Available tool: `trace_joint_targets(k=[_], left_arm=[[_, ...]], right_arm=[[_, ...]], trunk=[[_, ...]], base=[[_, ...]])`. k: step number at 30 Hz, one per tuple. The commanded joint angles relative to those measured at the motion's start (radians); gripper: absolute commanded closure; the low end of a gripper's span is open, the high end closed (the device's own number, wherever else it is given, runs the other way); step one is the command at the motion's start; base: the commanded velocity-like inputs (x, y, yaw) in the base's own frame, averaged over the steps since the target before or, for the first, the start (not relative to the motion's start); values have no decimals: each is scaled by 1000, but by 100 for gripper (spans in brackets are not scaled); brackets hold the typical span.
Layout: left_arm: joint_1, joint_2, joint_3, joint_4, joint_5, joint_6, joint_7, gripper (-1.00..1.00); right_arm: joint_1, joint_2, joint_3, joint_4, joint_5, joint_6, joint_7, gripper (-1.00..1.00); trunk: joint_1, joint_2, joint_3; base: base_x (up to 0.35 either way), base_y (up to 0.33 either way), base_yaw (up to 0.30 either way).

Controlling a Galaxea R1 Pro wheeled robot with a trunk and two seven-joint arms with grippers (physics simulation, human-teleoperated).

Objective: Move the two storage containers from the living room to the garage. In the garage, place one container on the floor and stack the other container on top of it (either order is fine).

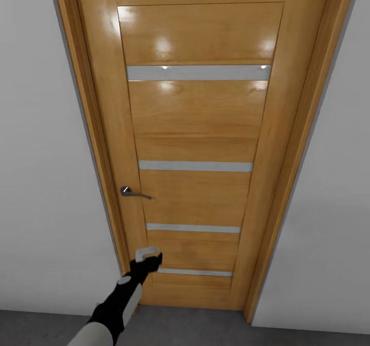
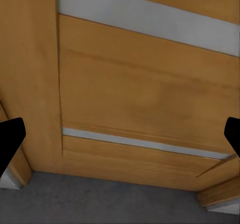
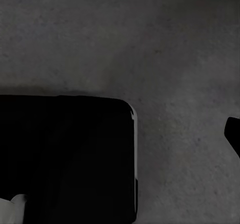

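Head view: a closed, glossy honey-coloured wooden door (image 1: 198, 146) stands upright in its wooden frame (image 1: 295, 146), its long axis running from 12 to 6 o'clock. Four narrow frosted grey horizontal strips (image 1: 195, 166) cross its panel, and a small dark metal lever handle (image 1: 134, 193) sits at the door's 9 o'clock edge, its lever pointing toward 3 o'clock. Plain white walls (image 1: 46, 156) flank the frame on both sides.

The left arm reaches up from 7 o'clock; the left gripper (image 1: 149, 257), black with a pale tip, is near the lower corner of the door, below the handle and apart from it. In the left wrist view its two dark fingertips (image 2: 10, 139) sit at opposite edges, spread wide, with nothing between them but the door.

The right wrist view looks down on the dark grey mottled concrete floor (image 3: 165, 59) and a black rounded block (image 3: 67, 159), possibly part of the robot's own base. One dark fingertip of the right gripper (image 3: 233, 131) shows at the edge; whether that gripper is spread or pressed together cannot be told.

No writing is legible.
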Motion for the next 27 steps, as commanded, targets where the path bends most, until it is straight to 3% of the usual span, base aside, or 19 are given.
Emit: trace_joint_targets(k=[1,10,27], left_arm=[[-3,3,2,-4,11,-1,1,-100],[-8,-2,7,-34,16,63,29,-100],[-9,-2,0,-52,8,75,19,-100]], right_arm=[[0,0,6,1,-1,-3,-3,-100],[0,0,6,1,-1,-3,-4,-100],[0,0,5,-26,-1,-6,-5,-100]], trunk=[[0,0,0],[0,0,0],[0,0,0]], base=[[0,0,0],[0,0,0],[0,0,0]])
